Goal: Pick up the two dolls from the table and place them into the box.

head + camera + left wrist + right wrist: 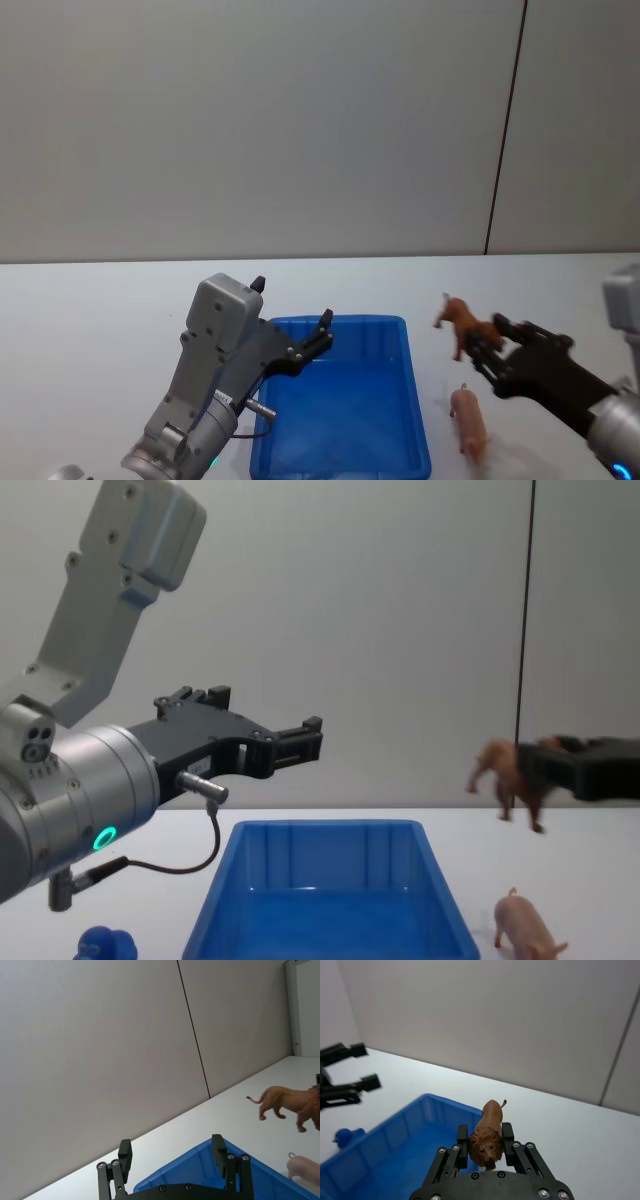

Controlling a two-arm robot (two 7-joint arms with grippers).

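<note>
Clamped between the fingers of my right gripper (488,348) is the brown lion (489,1120), pinched at the head and shoulders with its body and tail sticking out ahead. It hangs clear of the worktop (100,300), just to the right of the blue box (415,400), near the far right corner and above rim height. The pink pig (468,420) stands on the worktop just beside the box's right wall, below my right arm.

As I judge it, the step in hand is carrying the lion over the right rim. I should hold this height until the whole figure is past the wall. Then I should lower over the bare floor of the box before letting go, so it drops short and does not bounce out.

Room is good: the box is empty and wide. My left gripper (171,1147) hovers with fingers apart over the box's far left part, so I would keep to the right half. I would also avoid dipping early and knocking the pig.
</note>
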